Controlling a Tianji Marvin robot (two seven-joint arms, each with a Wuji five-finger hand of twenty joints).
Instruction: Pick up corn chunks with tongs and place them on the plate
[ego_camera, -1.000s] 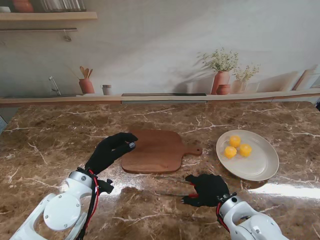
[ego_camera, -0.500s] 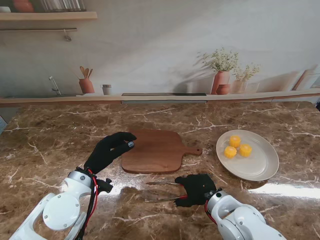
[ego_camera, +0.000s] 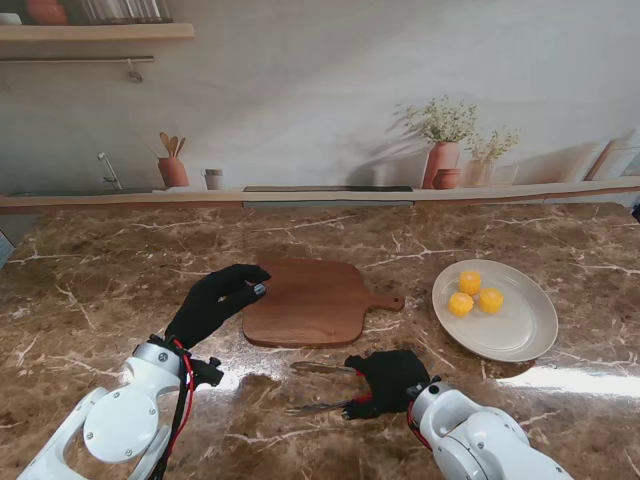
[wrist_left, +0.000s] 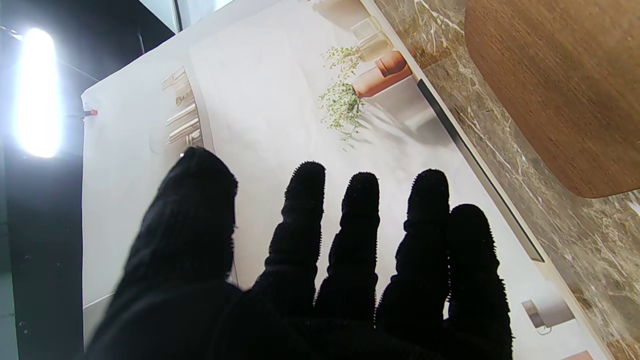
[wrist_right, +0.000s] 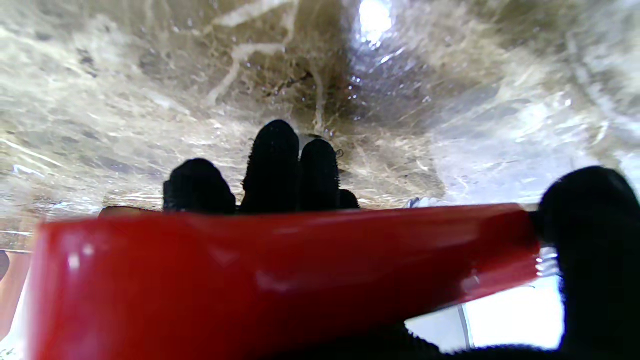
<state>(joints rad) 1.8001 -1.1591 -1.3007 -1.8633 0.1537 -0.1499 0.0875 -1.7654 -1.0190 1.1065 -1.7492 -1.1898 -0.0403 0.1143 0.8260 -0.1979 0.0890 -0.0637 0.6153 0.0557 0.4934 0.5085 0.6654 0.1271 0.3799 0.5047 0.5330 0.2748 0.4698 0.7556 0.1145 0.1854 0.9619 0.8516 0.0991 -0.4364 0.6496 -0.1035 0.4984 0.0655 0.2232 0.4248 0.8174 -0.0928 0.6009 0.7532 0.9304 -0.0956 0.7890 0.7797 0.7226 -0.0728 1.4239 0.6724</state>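
On the near part of the marble bench (ego_camera: 90, 280), just nearer to me than the wooden cutting board (ego_camera: 312, 300), the right robot hand (ego_camera: 385, 380) is opening around the red handle of the tongs (ego_camera: 325, 386). The two metal arms of the tongs stick out to the left of the hand, splayed apart, low over the bench top; whether their tips touch it cannot be told. In the right wrist view the red handle (wrist_right: 280, 270) fills the frame, with fingers (wrist_right: 272, 165) curled over its far side and the thumb (wrist_right: 590, 235) at its end, but this robot hand is opening to let go of the tool.

The left robot hand (ego_camera: 215, 303) hangs at the left edge of the cutting board, holding nothing. Its fingers (wrist_left: 360, 240) are stretched out and slightly spread in the left wrist view, with the thumb (wrist_left: 192, 215) set well apart.

Three yellow corn chunks (ego_camera: 474, 292) lie close together on the white plate (ego_camera: 525, 330), in its far-left part. The plate sits to the right of the board's handle, well apart from both robot hands.
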